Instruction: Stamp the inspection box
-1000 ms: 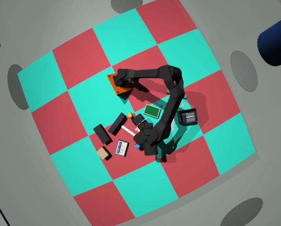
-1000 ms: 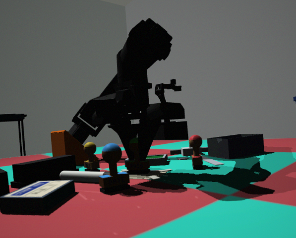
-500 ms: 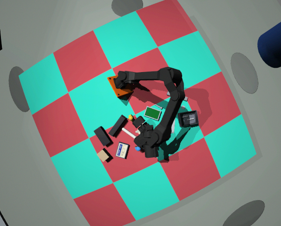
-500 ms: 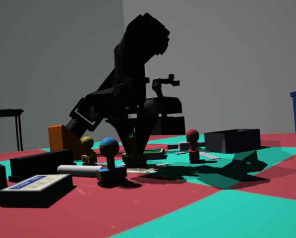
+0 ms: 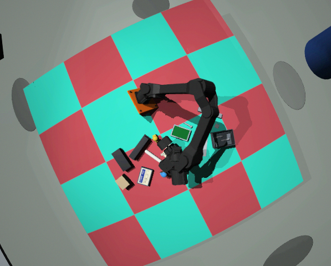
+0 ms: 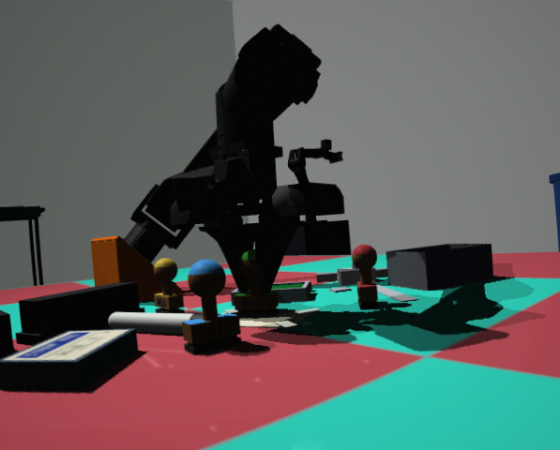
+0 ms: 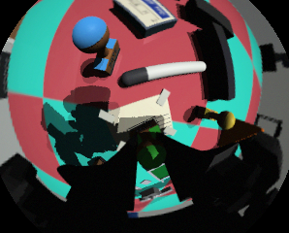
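My gripper point(image 6: 255, 286) point(image 7: 146, 136) is shut on the green-topped stamp point(image 6: 249, 255) point(image 7: 151, 154), which stands upright with its base low over or on the card. I cannot tell whether it touches. The cream card point(image 6: 266, 322) point(image 7: 137, 108) is held by pale tape at its corners. The stamp, the fingers and their shadow cover part of it, and the box and any print in it cannot be made out. The green ink pad point(image 5: 181, 132) point(image 7: 159, 172) lies in a pale tray behind the stamp in the exterior view.
A blue stamp point(image 5: 163, 174) point(image 6: 205, 278) point(image 7: 90, 35), a yellow stamp point(image 5: 154, 138) point(image 6: 165, 269) point(image 7: 227, 119) and a red stamp point(image 6: 364, 256) stand around the card. A white marker point(image 6: 148, 321) point(image 7: 176, 70), a labelled box point(image 5: 144, 176), dark blocks point(image 5: 140, 147) and a dark bin point(image 5: 214, 141) lie farther out.
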